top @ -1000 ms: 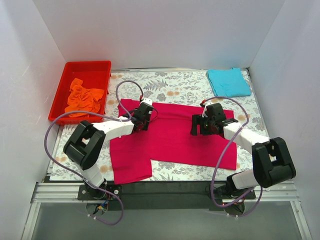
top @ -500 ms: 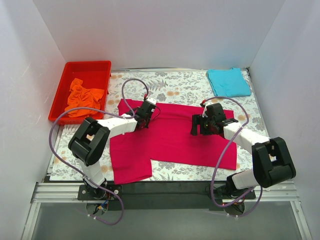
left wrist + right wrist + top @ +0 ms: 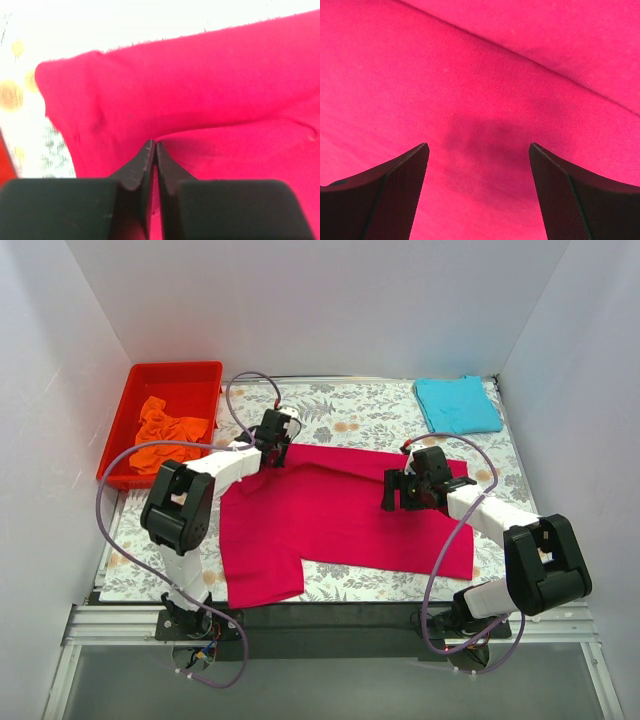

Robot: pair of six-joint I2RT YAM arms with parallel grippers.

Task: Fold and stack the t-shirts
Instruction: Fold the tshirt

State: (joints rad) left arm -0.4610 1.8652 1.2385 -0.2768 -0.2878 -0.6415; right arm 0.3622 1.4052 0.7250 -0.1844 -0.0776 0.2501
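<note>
Walled in white [image 3: 330, 310] on three sides, with a floral-printed table [image 3: 360, 410] as the floor and a black rail [image 3: 330, 618] along the near edge.

At far left, off the table's corner: red bin [image 3: 172, 370], with the orange t-shirt [image 3: 170, 435] crumpled inside. Next, left gripper [image 3: 272, 440] at the far left corner of the crimson-pink t-shirt [image 3: 340, 520], clenched on a fold of that cloth. Spread flat across the middle of the table, that shirt, one sleeve reaching toward the near edge. Right of centre, right gripper [image 3: 395, 490] low over the same shirt, jaws released and wide, nothing between them but cloth below. At the far right corner, well apart from the rest: turquoise blue t-shirt [image 3: 455, 403], folded and lying flat.

Only from above: both other shirts, the walls. Only from the left wrist: black fingertips [image 3: 148, 150] pressed together where a crease in the crimson cloth begins, shirt corner bunched, floral print washed out pale beyond it. Only from the right wrist: two parted pads [image 3: 400, 175], a soft shadow on the cloth between them, and a diagonal fold line across the upper part.
</note>
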